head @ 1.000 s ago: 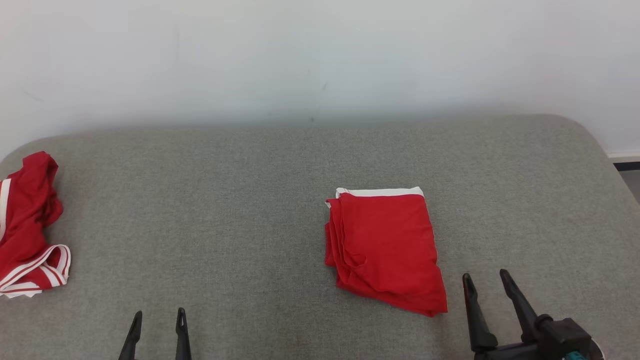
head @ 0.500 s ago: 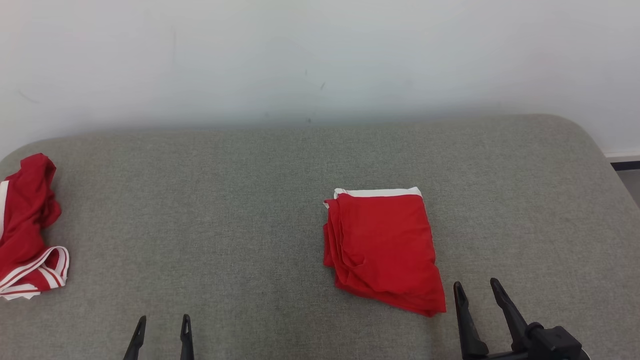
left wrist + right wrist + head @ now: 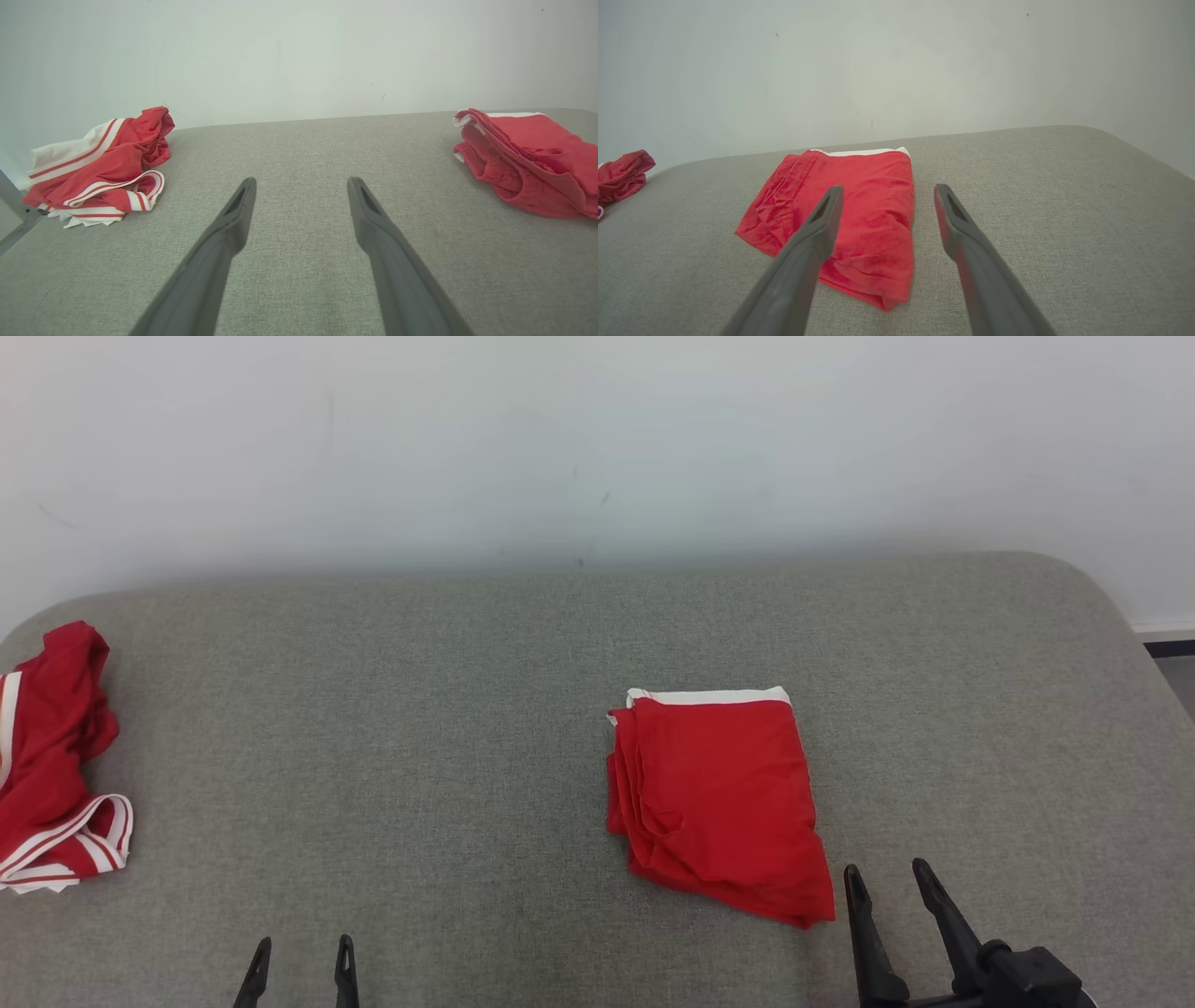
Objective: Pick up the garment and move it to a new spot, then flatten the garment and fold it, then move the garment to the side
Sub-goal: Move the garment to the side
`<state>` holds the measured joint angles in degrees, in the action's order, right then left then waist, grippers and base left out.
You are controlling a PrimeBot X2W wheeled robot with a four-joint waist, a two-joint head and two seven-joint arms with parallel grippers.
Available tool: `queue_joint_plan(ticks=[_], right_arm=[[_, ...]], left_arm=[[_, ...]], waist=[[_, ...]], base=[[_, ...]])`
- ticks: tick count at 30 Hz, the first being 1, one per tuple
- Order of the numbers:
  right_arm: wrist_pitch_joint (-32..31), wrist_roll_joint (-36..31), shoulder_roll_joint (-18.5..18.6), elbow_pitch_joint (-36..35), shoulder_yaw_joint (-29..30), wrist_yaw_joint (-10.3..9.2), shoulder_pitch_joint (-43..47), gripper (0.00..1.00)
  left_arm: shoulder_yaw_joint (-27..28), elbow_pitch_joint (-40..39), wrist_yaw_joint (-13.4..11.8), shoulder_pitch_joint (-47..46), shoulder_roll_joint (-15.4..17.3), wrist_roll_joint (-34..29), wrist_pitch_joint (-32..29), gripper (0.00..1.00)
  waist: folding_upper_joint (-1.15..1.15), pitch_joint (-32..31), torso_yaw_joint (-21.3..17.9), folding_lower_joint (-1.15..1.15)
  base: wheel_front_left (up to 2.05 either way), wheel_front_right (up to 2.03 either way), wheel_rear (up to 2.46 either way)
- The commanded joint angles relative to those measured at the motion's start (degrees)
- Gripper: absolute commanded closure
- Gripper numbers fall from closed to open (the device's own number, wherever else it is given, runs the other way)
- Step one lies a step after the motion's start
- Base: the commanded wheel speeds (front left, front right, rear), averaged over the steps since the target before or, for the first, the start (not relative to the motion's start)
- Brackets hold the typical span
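A folded red garment (image 3: 717,799) with a white band along its far edge lies right of centre on the grey padded surface (image 3: 448,709); it appears again in the right wrist view (image 3: 859,219) and at the right edge of the left wrist view (image 3: 532,158). My right gripper (image 3: 887,877) stands open just right of the garment's near corner, touching nothing. In its own view, the right gripper (image 3: 886,191) points toward the garment's right part. My left gripper (image 3: 303,945) is open and empty at the lower left, over bare cushion (image 3: 301,183).
A crumpled red garment with white stripes (image 3: 51,765) lies at the far left edge, shown too in the left wrist view (image 3: 100,168). A pale wall (image 3: 597,439) runs behind the surface. The cushion's rounded corner and edge lie at the right (image 3: 1111,607).
Both grippers have drawn back toward the near edge; the right one slid slightly left and lower. The folded garment stays in place.
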<state>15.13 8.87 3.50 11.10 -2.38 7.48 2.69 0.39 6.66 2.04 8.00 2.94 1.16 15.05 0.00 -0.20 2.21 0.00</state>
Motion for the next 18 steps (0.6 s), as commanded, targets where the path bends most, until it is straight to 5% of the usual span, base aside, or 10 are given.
queue_joint_plan(ticks=[1, 18], right_arm=[[0.01, -0.69, -0.26, 0.06, -0.06, 0.05, 0.26, 0.0], [0.01, -0.82, -0.09, 0.02, -0.07, 0.05, -0.93, 0.0]], left_arm=[[0.2, 0.17, 0.06, 0.5, -0.02, 0.08, 0.19, 0.0], [0.58, 0.13, -0.17, 0.43, -0.06, 0.25, 0.19, 0.0]], waist=[[0.0, 0.02, 0.02, 0.0], [0.0, 0.42, -0.02, 0.0]], base=[[0.0, 0.0, 0.0], [0.0, 0.0, 0.0]])
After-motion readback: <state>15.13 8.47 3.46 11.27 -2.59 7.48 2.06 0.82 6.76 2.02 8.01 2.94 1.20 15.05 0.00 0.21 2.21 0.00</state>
